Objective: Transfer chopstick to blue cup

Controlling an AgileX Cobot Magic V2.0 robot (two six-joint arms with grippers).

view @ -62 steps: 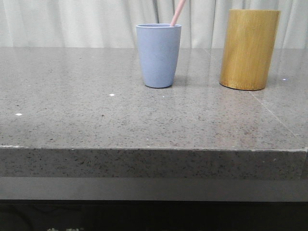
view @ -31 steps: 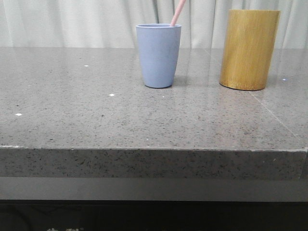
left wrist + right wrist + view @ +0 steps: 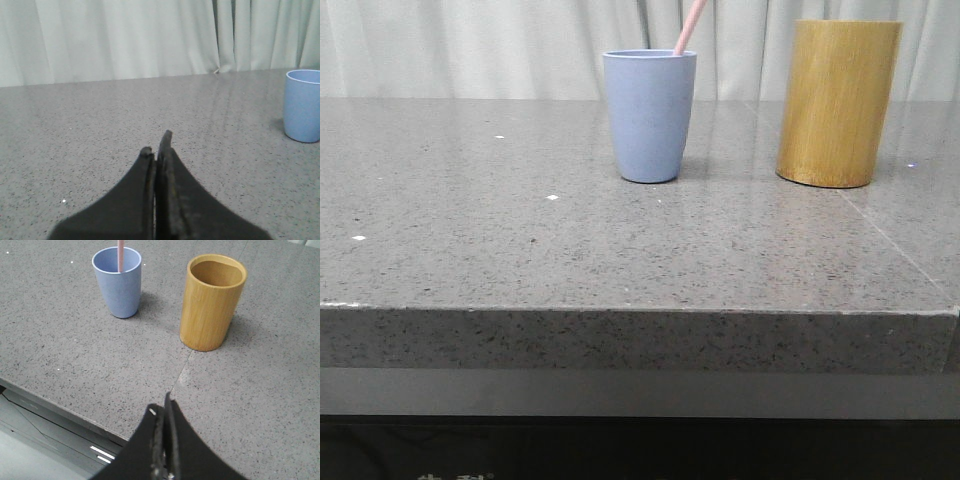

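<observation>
The blue cup (image 3: 650,115) stands upright at the back middle of the grey stone table. The pale pink chopstick (image 3: 690,27) stands inside it, leaning to the right, its top out of frame. From the right wrist view the blue cup (image 3: 118,281) holds the chopstick (image 3: 120,255). My right gripper (image 3: 161,407) is shut with nothing between its fingers, above the table's front edge, well short of the cup. My left gripper (image 3: 156,145) is shut and empty, low over the table, with the blue cup (image 3: 302,105) far off to its side.
A taller yellow-brown bamboo holder (image 3: 838,102) stands to the right of the cup, and its inside looks empty in the right wrist view (image 3: 212,301). A pale curtain (image 3: 480,45) hangs behind the table. The table's front edge (image 3: 640,310) runs across the lower part.
</observation>
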